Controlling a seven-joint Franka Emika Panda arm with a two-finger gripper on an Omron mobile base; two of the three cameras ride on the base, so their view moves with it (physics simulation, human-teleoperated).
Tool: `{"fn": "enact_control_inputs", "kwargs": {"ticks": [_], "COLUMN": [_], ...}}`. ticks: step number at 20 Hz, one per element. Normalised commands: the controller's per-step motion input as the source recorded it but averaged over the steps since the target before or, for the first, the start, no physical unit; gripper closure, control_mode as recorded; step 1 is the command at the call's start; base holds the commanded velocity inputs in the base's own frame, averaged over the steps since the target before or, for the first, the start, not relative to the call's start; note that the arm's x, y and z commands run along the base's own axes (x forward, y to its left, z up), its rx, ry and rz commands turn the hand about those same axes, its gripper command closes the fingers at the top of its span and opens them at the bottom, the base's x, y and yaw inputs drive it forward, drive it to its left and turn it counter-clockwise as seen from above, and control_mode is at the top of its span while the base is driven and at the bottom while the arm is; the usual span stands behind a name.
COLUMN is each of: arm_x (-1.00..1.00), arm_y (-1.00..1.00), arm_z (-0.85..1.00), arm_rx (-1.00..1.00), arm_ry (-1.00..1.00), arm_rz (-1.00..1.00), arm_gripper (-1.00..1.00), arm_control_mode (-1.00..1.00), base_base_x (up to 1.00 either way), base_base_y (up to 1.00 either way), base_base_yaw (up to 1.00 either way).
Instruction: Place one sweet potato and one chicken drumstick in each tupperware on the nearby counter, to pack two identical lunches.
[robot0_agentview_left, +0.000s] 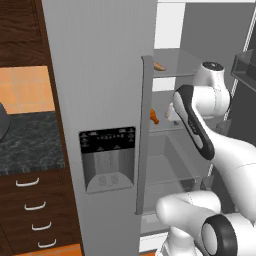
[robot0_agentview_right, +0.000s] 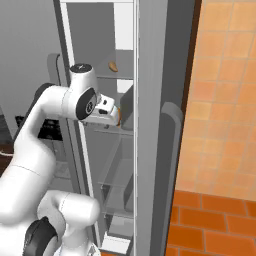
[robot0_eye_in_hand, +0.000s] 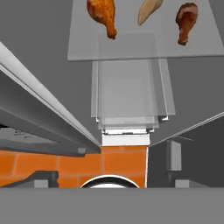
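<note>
Tool (robot0_agentview_right: 116, 114) of the white robot arm reaches into an open grey refrigerator (robot0_agentview_left: 100, 75), level with a middle glass shelf (robot0_eye_in_hand: 140, 48), and its two fingers stand wide apart with nothing between them. Seen from the hand camera, that clear shelf carries three foods side by side: a glossy orange-brown chicken drumstick (robot0_eye_in_hand: 103, 15), a pale tan tapered sweet potato (robot0_eye_in_hand: 148, 11) next to it, and a darker reddish-brown second drumstick (robot0_eye_in_hand: 186, 22) on the far side. None of them touches the tool. From the left base camera, an orange drumstick (robot0_agentview_left: 154, 116) lies on the shelf just beside the arm's wrist, and another tan sweet potato (robot0_agentview_left: 159, 66) rests on the shelf above. To the refrigerator's left, the dark marbled stone table (robot0_agentview_left: 30, 142) sits over dark wood drawers with curved silver handles (robot0_agentview_left: 35, 206).
</note>
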Motion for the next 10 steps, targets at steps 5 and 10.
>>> {"fn": "enact_control_inputs", "kwargs": {"ticks": [5, 10], "arm_x": [0.15, 0.53], "arm_y": [-0.5, -0.52], "arm_z": [-0.46, -0.6], "arm_rx": [0.0, -0.03], "arm_ry": [-0.01, 0.0], "arm_rz": [-0.09, -0.13], "arm_gripper": [-1.0, -1.0], "arm_control_mode": [-1.0, -1.0], "base_base_x": [0.0, 0.0], "base_base_y": [0.0, 0.0], "base_base_yaw": [0.0, 0.0]}}
